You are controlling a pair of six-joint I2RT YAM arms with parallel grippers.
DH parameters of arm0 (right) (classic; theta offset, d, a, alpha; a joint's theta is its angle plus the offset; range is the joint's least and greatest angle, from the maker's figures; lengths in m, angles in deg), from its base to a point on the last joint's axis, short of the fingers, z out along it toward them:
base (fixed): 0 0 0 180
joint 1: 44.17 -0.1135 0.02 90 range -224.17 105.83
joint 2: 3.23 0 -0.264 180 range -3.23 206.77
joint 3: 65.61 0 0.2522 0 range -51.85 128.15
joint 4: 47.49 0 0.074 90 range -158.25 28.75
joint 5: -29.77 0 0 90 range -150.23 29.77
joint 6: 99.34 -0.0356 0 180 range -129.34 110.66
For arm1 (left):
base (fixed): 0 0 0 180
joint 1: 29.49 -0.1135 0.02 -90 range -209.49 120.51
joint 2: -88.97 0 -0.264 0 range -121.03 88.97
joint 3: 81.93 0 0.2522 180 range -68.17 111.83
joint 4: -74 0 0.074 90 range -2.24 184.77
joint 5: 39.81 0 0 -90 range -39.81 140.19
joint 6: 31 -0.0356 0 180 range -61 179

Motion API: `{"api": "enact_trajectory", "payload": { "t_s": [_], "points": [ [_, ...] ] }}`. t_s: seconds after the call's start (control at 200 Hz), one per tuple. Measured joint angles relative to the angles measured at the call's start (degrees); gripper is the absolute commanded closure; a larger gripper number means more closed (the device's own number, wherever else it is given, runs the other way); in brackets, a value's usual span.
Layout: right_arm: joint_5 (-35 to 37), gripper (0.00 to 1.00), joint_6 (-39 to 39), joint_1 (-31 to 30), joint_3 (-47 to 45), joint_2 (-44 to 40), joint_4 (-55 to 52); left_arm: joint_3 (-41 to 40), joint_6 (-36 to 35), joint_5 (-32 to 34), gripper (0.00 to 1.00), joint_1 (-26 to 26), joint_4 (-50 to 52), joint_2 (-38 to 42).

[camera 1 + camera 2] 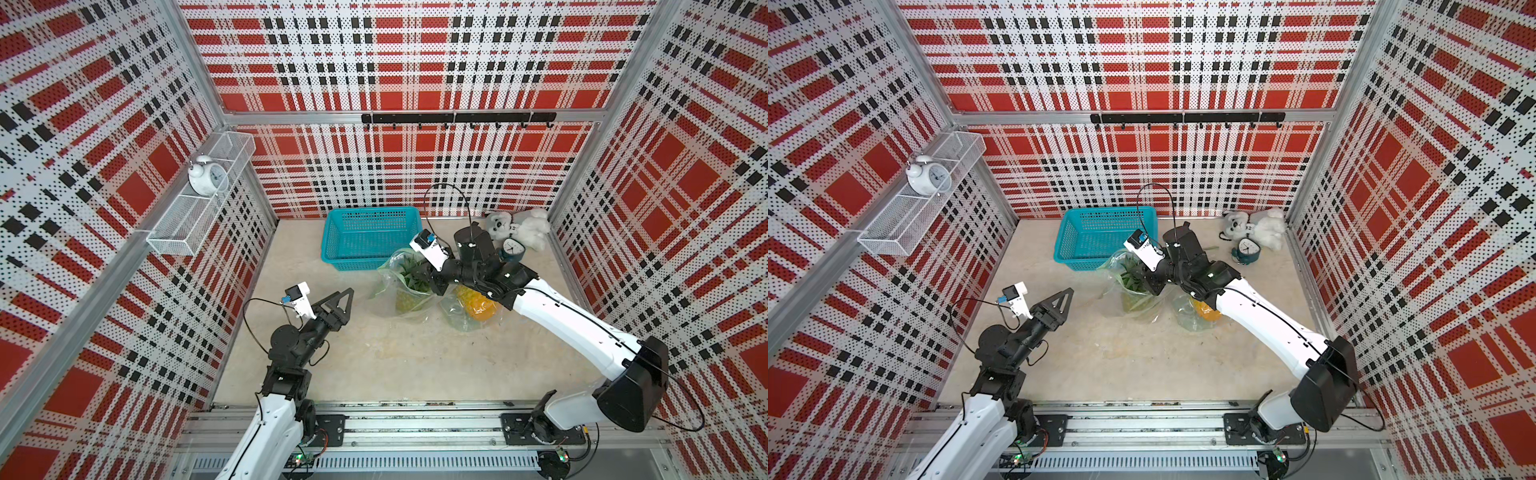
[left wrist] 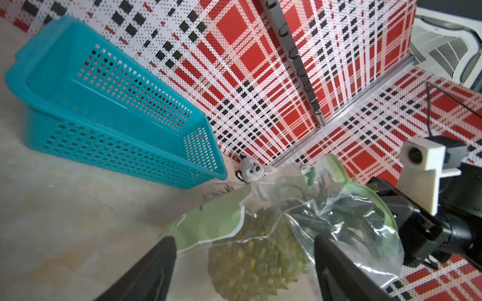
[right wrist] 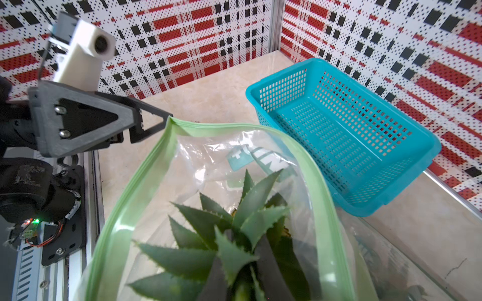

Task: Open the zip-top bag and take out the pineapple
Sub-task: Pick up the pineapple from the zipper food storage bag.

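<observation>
**Right gripper on the pineapple crown inside the opened zip-top bag**

The clear plastic zip-top bag with a green seal strip stood just in front of the teal perforated plastic basket, its mouth gaping. Inside it sat the green-yellow pineapple with a spiky leaf crown, upright, body low in the bag. The right gripper reached into the mouth, its jaws nearly together on the crown leaves. The left gripper hung apart from the bag, on the side away from the basket's right end, jaws spread and empty. A second bag with a bright yellow-orange thing in it lay beside the first, farther from the basket.

Handling, as a judgement: the fruit looked heavy and rigid, its rind rough; the leaves were stiff but serrated and might tear loose. The film was thin, slippery and liable to lift with the fruit. The crown base appeared the soundest hold.
</observation>
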Motion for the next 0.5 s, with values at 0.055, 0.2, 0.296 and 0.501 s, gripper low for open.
{"api": "enact_trajectory", "payload": {
  "t_s": [0.055, 0.2, 0.296, 0.501],
  "points": [
    [-0.26, 1.0, -0.33, 0.0, 1.33, -0.07, -0.02, 0.39, 2.8, 0.22, 0.14, -0.04, 0.07, -1.79],
    [-1.9, 1.0, -1.42, 0.0, 4.37, -0.42, 0.15, 1.25, 8.98, 0.87, 0.11, 0.48, 0.37, -6.54],
    [-2.91, 1.0, -1.86, 0.0, 5.51, -0.7, 0.28, 1.99, 11.5, 1.44, 0.09, 1.09, 0.26, -8.11],
    [-4.52, 1.0, -2.62, -0.02, 6.01, -0.83, 0.17, 2.38, 14.62, 2.62, 0.07, 1.53, -1.27, -10.34]
  ]
}}
